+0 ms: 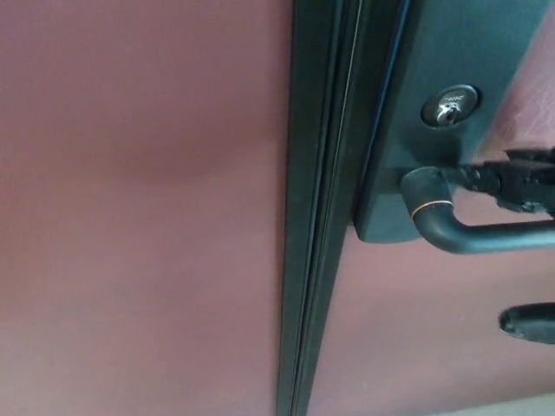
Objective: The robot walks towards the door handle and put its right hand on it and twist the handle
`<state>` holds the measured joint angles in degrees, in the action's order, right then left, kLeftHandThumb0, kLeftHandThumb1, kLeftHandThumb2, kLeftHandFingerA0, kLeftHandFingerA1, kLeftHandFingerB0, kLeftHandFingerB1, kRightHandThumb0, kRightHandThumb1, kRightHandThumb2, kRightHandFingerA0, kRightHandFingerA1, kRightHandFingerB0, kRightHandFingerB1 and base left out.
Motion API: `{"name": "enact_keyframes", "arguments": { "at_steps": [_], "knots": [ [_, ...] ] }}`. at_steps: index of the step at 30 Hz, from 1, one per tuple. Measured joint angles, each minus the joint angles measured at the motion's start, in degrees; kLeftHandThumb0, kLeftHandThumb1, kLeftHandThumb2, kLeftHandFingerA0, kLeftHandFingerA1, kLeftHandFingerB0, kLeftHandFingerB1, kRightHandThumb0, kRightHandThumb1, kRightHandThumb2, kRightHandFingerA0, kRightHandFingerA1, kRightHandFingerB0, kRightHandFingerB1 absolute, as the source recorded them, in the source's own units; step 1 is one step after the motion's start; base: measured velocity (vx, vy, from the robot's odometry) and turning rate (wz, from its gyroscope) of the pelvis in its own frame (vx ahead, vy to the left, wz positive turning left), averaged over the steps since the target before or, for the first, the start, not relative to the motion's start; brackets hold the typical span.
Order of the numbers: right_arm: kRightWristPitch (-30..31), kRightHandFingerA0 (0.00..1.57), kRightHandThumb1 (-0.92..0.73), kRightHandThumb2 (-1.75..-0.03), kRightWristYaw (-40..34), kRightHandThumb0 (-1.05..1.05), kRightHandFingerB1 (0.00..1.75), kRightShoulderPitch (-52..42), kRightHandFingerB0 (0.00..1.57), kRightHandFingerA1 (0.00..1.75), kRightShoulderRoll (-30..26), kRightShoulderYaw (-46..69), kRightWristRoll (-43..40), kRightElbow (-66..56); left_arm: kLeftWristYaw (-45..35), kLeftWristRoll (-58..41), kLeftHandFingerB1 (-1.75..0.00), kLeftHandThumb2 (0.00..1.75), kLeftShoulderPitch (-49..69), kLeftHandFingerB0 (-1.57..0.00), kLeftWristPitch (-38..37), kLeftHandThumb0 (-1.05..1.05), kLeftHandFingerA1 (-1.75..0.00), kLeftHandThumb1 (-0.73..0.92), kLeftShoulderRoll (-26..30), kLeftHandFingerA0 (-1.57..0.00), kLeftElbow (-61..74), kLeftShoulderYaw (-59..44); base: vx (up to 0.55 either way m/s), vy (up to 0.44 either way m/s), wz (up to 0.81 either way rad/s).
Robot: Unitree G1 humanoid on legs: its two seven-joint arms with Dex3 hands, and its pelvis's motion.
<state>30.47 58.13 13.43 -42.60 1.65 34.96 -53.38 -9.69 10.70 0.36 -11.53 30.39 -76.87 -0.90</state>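
You're seeing the dark curved metal door handle sticking out of its black lock plate at right. Right hand is sitting just above the lever; can't tell its finger state.

Robot hand and door handle cut off at right edge

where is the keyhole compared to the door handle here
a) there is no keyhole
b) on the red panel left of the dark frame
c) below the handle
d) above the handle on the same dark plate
d: the keyhole sits on the dark plate above the spot where the door handle joins that plate.
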Motion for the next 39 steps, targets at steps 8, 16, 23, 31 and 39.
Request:
{"name": "enact_keyframes", "arguments": {
  "at_steps": [8,16,23,31,39],
  "knots": [
    [-2.6,0.0,-0.56,-0.9,-5.5,-0.78,0.12,1.3,0.0,0.11,1.5,-6.0,3.1,6.8,-0.2,0.0,-0.62,0.54,1.3,-0.62,0.1,-0.28,-0.66,0.52,-0.1,-0.77,-0.2,0.0,0.0,0.0,0.0],
    [-4.2,0.0,-0.56,-0.9,-9.1,-0.78,0.11,1.6,0.0,0.1,2.5,-8.1,4.7,10.6,-0.5,0.0,-0.62,0.55,1.8,-0.62,0.0,-0.28,-0.66,0.52,-0.1,-0.77,-0.2,0.0,0.0,0.0,0.0],
    [-4.4,0.0,-0.55,-0.9,-8.5,-0.78,0.11,1.5,0.0,0.11,1.5,-5.7,4.4,8.7,-0.5,0.0,-0.62,0.54,1.7,-0.62,0.0,-0.28,-0.67,0.51,-0.1,-0.78,-0.2,0.1,0.0,0.0,0.01],
    [-2.6,0.0,-0.56,-0.9,-5.7,-0.81,0.08,0.8,0.0,0.08,-0.7,11.6,0.3,-0.3,-0.5,0.0,-0.62,0.54,1.3,-0.63,-0.1,-0.28,-0.67,0.51,-0.1,-0.78,-0.1,0.1,0.0,0.0,0.0],
    [-2.4,0.0,-0.59,-0.91,-2.3,-0.89,0.0,0.7,0.0,0.01,-1.8,29.0,-5.2,-2.1,-0.5,0.0,-0.61,0.54,0.4,-0.62,-0.1,-0.27,-0.66,0.51,-0.1,-0.78,-0.1,0.1,0.0,0.0,0.0]
  ]
}}
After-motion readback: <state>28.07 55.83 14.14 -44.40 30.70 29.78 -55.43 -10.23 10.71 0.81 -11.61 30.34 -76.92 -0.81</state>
